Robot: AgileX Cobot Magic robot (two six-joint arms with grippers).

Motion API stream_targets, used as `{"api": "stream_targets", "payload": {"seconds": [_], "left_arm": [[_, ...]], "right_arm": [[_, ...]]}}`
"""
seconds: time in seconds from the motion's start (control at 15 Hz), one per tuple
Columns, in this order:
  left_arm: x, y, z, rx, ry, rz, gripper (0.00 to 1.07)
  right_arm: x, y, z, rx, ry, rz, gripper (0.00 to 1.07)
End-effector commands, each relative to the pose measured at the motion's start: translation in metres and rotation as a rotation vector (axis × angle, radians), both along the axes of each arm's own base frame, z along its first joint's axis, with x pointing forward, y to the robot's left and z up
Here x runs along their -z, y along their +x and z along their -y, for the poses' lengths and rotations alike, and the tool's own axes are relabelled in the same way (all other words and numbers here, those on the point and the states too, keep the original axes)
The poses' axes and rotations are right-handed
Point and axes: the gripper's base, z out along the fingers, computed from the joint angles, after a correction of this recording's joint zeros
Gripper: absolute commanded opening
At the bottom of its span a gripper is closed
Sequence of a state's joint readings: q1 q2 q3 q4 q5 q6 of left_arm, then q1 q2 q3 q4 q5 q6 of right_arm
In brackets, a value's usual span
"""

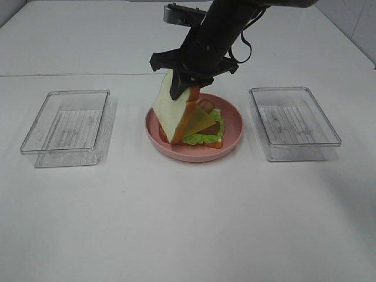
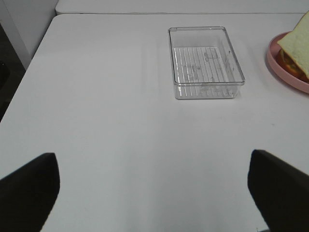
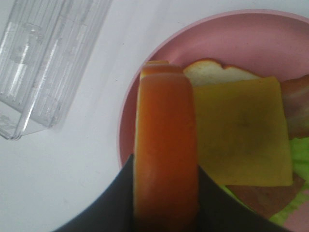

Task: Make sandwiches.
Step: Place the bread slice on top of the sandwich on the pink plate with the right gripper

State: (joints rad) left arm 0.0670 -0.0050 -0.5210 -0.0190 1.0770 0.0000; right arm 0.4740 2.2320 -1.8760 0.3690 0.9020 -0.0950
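Assembly looks nearly finished, judging by the round pink plate (image 1: 232,138) in the middle of the white tabletop (image 1: 188,223): on it sits a stack of ruffled green lettuce (image 1: 202,138), brown bacon strips (image 1: 212,127) and a flat yellow cheese square (image 1: 201,121), with a lower bread slice showing part of its pale face and orange-brown crust beyond the cheese. What seems left is the closing layer — the top white bread slice with orange-brown crust (image 1: 170,114) stands tilted steeply over the plate, its lower edge resting at the plate's near-left side, not yet laid flat on the cheese.

The right gripper (image 1: 184,90) is clenched on that slice at its upper crust; the right wrist view shows the crust (image 3: 164,145) edge-on between the two dark jaws. The left gripper (image 2: 154,188) hangs released, jaws wide apart and holding nothing, well away from the plate.

The slice looks thick and rigid, smooth and matte on its face, with a glossy crust. The cheese is thin and smooth; the lettuce is frilled at its rim. Two clear rectangular plastic boxes flank the plate, one on its left (image 1: 66,126) and one on its right (image 1: 294,122), both with ribbed floors and no food in them.
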Motion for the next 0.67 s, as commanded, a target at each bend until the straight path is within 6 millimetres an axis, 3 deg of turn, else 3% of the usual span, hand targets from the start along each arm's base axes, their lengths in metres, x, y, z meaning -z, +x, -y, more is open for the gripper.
{"api": "stream_targets", "payload": {"seconds": [0.07,0.2,0.27,0.4,0.47,0.53,0.67], "left_arm": [[0.0,-0.002,0.001,-0.001,-0.01,0.019,0.98],[0.0,-0.002,0.001,-0.001,-0.01,0.019,0.98],[0.0,-0.002,0.001,-0.001,-0.01,0.019,0.98],[0.0,-0.002,0.001,-0.001,-0.01,0.019,0.98],[0.0,-0.002,0.001,-0.001,-0.01,0.019,0.98],[0.0,-0.002,0.001,-0.001,-0.01,0.019,0.98],[0.0,-0.002,0.001,-0.001,-0.01,0.019,0.98]], "right_arm": [[0.011,0.004,0.005,0.011,-0.064,0.01,0.0],[0.019,0.006,0.007,0.024,-0.101,-0.001,0.0],[0.02,0.006,0.009,0.025,-0.12,0.003,0.06],[0.021,0.007,0.011,0.017,-0.146,0.018,0.32],[0.022,0.009,0.016,0.001,-0.21,0.041,0.84],[0.019,0.009,0.019,-0.011,-0.243,0.06,1.0],[0.011,0.009,0.025,-0.028,-0.297,0.093,0.99]]}}
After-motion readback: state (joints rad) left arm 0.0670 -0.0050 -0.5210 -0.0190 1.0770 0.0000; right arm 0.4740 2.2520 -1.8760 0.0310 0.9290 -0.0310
